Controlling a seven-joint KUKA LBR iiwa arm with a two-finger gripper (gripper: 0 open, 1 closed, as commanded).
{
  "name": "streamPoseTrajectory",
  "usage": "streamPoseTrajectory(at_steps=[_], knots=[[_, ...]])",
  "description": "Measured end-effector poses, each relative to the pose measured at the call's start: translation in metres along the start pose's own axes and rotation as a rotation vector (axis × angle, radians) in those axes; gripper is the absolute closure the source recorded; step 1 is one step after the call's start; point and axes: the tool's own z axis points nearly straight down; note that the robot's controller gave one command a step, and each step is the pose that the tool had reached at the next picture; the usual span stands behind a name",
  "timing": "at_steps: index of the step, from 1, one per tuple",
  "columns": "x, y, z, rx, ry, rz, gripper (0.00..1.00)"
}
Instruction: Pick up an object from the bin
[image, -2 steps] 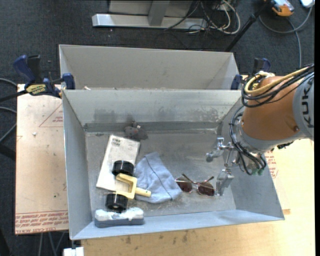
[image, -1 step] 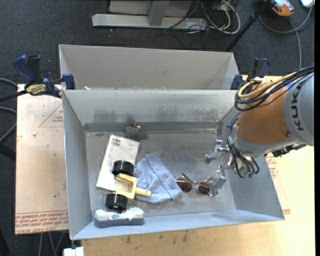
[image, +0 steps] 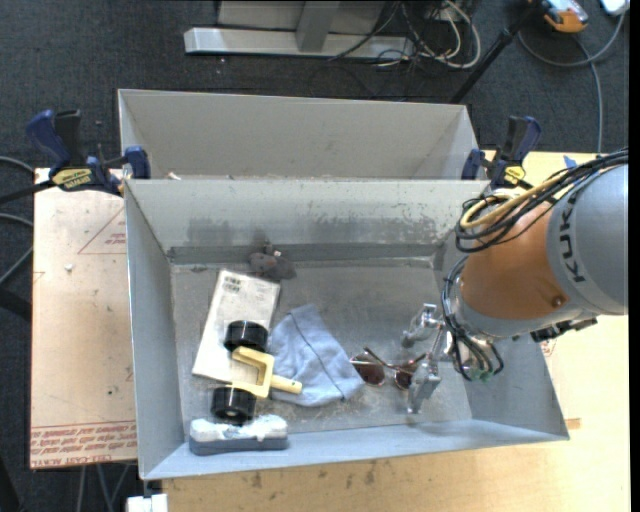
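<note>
Brown-lensed sunglasses (image: 383, 371) lie on the floor of the bin (image: 300, 215), right at the gripper (image: 422, 360), whose metal fingers stand spread apart and empty. Beyond the sunglasses from it lies a crumpled pale blue cloth (image: 312, 352), then a yellow-and-black wheeled toy (image: 255, 368) on a white card (image: 238, 305), its print unreadable. Letters "KU" show on the arm (image: 600, 240).

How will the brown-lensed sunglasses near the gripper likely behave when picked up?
The brown-lensed sunglasses look thin-framed, so probably light and fragile. Smooth lenses may slip in the gripper. Lying flat, they'd likely slide, not roll.
</note>
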Motion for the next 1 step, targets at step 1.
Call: streamPoseTrajectory(at_steps=[1], knots=[[-0.0035,0.0081,0.0073,0.005,-0.01,-0.074,1.0]])
